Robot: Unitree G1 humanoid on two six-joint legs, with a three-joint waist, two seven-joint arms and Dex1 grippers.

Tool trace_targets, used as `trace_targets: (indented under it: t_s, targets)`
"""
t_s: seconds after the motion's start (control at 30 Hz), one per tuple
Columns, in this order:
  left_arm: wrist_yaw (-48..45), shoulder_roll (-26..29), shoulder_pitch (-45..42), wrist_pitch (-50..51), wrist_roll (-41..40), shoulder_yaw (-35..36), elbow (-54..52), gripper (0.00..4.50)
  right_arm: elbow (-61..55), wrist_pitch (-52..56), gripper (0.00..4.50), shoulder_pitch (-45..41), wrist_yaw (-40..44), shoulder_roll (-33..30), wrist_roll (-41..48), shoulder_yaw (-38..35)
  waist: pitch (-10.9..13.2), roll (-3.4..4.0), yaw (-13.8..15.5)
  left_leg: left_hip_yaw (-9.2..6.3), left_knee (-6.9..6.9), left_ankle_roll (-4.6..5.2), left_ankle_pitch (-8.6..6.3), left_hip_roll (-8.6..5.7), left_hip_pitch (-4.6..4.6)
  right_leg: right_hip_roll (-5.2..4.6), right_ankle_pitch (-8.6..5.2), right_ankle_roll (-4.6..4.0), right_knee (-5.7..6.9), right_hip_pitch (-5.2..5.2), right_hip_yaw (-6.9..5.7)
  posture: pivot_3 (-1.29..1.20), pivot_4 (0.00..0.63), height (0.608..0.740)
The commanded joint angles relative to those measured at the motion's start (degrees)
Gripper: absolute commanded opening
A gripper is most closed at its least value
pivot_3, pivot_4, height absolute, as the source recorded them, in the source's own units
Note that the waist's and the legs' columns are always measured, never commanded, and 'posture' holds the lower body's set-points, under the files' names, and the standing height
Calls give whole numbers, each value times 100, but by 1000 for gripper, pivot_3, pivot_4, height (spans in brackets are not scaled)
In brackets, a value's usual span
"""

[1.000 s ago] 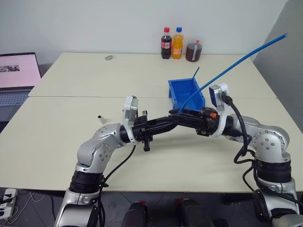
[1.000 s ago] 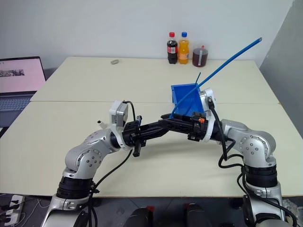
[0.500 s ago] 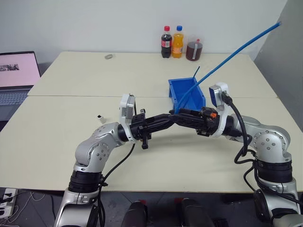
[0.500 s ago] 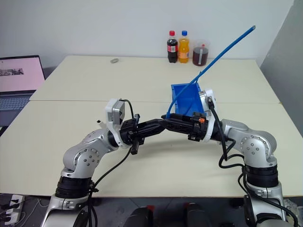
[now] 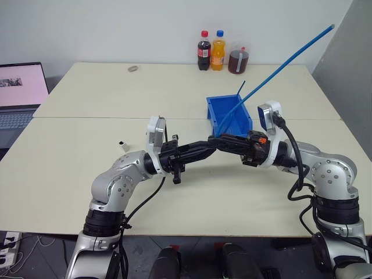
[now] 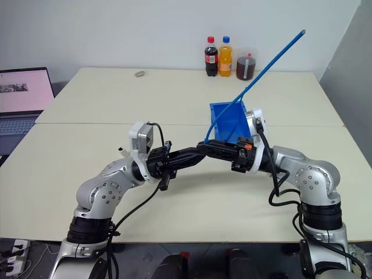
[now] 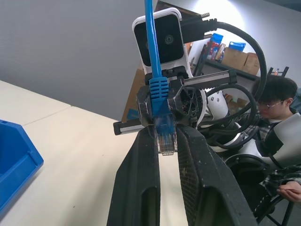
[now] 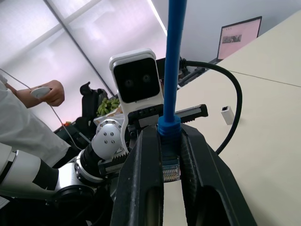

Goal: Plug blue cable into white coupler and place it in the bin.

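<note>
Even, bright indoor light falls from overhead across the pale table (image 5: 87,168), leaving only soft, faint shadows under the arms. The far wall (image 5: 116,29) is evenly lit, greyer at the right. The laptop screen (image 5: 20,84) at far left glows, its content washed out. Head views are sharp with no motion blur. In the right wrist view, ceiling light strips (image 8: 157,19) glare and the background looks hazy, perhaps overexposed; the near black fingers (image 8: 141,188) are soft. The left wrist view bends straight lines toward its edges.
</note>
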Motion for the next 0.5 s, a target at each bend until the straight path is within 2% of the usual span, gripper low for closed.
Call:
trace_targets:
  t_s: [0.03, 0.2, 0.27, 0.3, 0.47, 0.5]
  targets:
    - [176, 72, -139, 5, 97, 49, 37, 251, -137, -63, 185, -75, 33, -61, 189, -128, 0, 0, 0, 0, 0, 0, 0, 0, 0, 0, 0, 0, 0, 0, 0, 0, 150, 740]
    - [324, 313, -223, 492, 168, -148, 81, 251, -133, -44, 184, -83, -9, -85, 210, -131, 1, -2, -1, -1, 0, 0, 0, 0, 0, 1, 0, 0, 0, 0, 0, 0, 150, 740]
    - [303, 281, -262, 411, 165, -137, 113, 952, -159, -30, 184, -61, -16, -100, 230, -128, 2, -3, -1, 0, 0, 0, 0, 0, 1, 1, 0, 1, 1, 0, 1, 0, 150, 740]
    - [197, 285, -272, 339, 176, -150, 123, 1002, -171, -26, 184, -52, -22, -104, 235, -125, 2, -3, 0, 0, 0, 0, 0, 0, 0, 1, 0, 0, 0, 0, 1, 0, 150, 740]
    - [245, 184, -220, -109, 444, -135, 215, 1916, -180, -33, 183, -56, -41, -102, 227, -100, 4, -4, 1, 0, 0, 0, 0, 0, 0, 1, 0, 0, 0, -1, 1, 0, 150, 740]
    - [190, 194, -205, -137, 446, -128, 221, 1945, -178, -37, 183, -69, -44, -102, 226, -98, 4, -5, 1, 1, 0, 0, 0, 0, 0, 1, 0, 0, 1, -1, 1, 0, 150, 740]
